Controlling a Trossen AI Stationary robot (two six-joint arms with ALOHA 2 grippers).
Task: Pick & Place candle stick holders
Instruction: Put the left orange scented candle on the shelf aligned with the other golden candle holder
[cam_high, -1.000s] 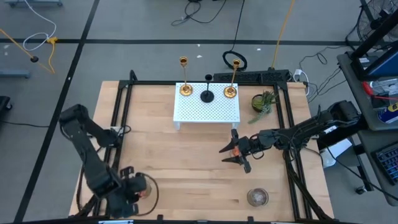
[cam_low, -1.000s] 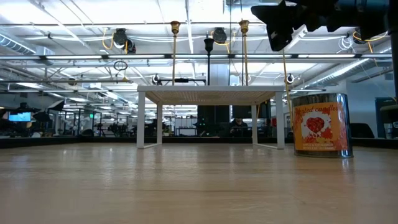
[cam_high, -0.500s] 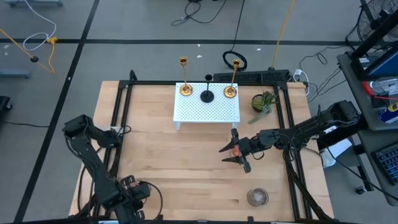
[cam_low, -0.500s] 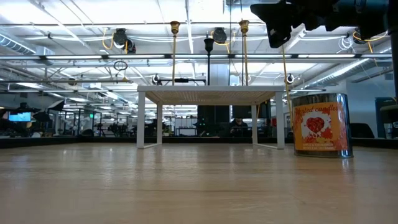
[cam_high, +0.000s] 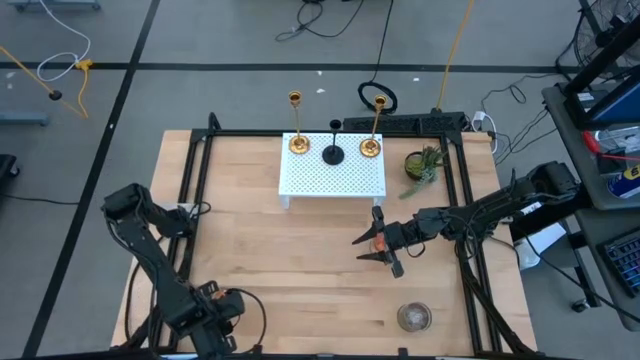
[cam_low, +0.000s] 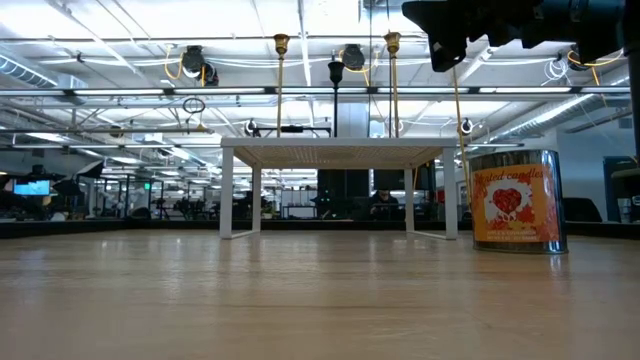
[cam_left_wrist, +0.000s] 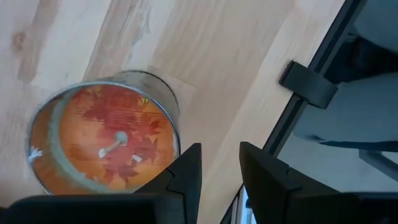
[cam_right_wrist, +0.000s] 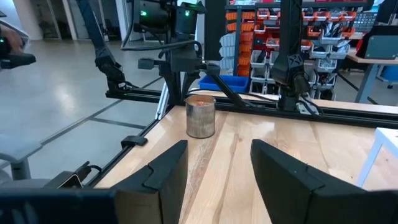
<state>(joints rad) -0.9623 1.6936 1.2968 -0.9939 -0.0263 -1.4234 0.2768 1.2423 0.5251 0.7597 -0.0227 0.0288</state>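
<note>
Two slim gold sticks (cam_high: 297, 143) (cam_high: 371, 146) and a short black one (cam_high: 333, 154) stand on their round bases on the white perforated rack (cam_high: 333, 176) at the far side. An orange-red cup (cam_left_wrist: 102, 144) stands on the table at the near left corner. My left gripper (cam_left_wrist: 221, 180) hovers over it, open, with the cup beside one finger and not between the two. A greyish cup (cam_high: 413, 317) stands at the near right; the low view shows an orange label on another cup. My right gripper (cam_right_wrist: 219, 163) is open and empty, raised above mid-table (cam_high: 378, 250).
A small green potted plant (cam_high: 422, 163) stands right of the rack. Black frame rails (cam_high: 190, 190) run along the table's edges, one close to my left gripper (cam_left_wrist: 308, 84). Bare wood lies between the rack and the near edge.
My left arm has folded down toward the table's near edge, while its gripper has stayed over the orange-red cup at the near left corner. My right gripper has stayed still.
</note>
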